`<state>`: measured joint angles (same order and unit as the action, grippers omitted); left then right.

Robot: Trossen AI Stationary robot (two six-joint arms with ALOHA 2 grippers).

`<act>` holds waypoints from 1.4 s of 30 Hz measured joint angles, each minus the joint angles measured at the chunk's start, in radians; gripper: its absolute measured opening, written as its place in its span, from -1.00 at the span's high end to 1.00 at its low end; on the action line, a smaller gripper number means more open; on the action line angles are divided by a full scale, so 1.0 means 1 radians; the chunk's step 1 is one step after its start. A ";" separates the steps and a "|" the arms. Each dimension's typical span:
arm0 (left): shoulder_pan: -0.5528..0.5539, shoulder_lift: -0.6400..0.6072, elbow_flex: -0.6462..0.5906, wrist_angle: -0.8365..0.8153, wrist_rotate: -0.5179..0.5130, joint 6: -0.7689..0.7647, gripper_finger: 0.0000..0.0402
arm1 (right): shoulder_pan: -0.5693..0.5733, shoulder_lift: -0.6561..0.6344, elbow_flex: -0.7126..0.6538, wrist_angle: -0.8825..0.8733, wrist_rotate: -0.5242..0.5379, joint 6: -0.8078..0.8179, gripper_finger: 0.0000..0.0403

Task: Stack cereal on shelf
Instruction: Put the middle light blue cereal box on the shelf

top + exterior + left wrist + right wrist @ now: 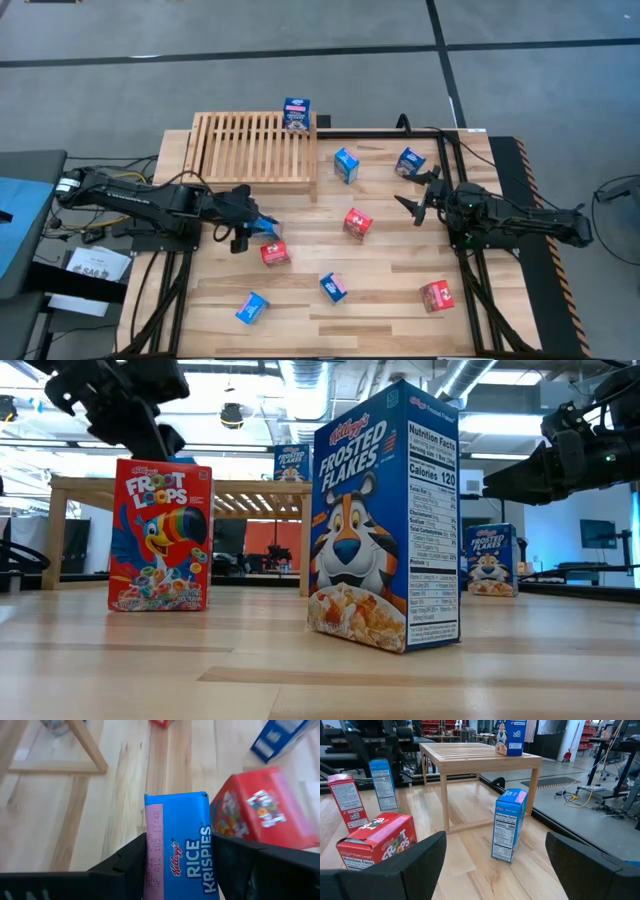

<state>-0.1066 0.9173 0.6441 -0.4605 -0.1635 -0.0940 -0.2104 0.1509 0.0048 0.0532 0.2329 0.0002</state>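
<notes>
Between left fingers (130, 862): Rice Krispies box (177, 845).

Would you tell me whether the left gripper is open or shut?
Shut: the left gripper has both fingers pressed against a blue cereal box.

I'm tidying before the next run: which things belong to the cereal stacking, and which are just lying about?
Job: shelf; blue box on it; Rice Krispies box gripped by left gripper; seven loose cereal boxes on the table.
Lying about: black cables at the table's far edge; papers beside the table.
</notes>
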 joint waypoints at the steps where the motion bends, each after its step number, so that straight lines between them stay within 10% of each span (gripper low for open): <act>1: 0.000 -0.019 0.000 0.000 0.007 0.000 0.14 | 0.000 0.000 0.000 0.000 0.000 0.000 -0.81; 11: -0.006 -0.165 0.141 -0.111 -0.059 0.052 0.14 | 0.000 0.000 0.000 0.000 0.000 0.000 -0.81; 23: 0.029 -0.058 0.516 -0.381 -0.320 0.304 0.14 | 0.000 0.000 0.000 0.000 0.000 0.000 -0.81; 32: 0.266 0.090 0.732 -0.421 -0.351 0.549 0.14 | 0.000 0.000 0.000 0.000 0.000 0.000 -0.81; 42: 0.652 0.293 0.916 -0.499 -0.096 0.678 0.14 | 0.000 0.000 0.000 0.000 0.000 0.000 -0.81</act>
<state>0.5450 1.2106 1.5603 -0.9590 -0.2595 0.5842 -0.2104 0.1509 0.0047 0.0532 0.2329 0.0002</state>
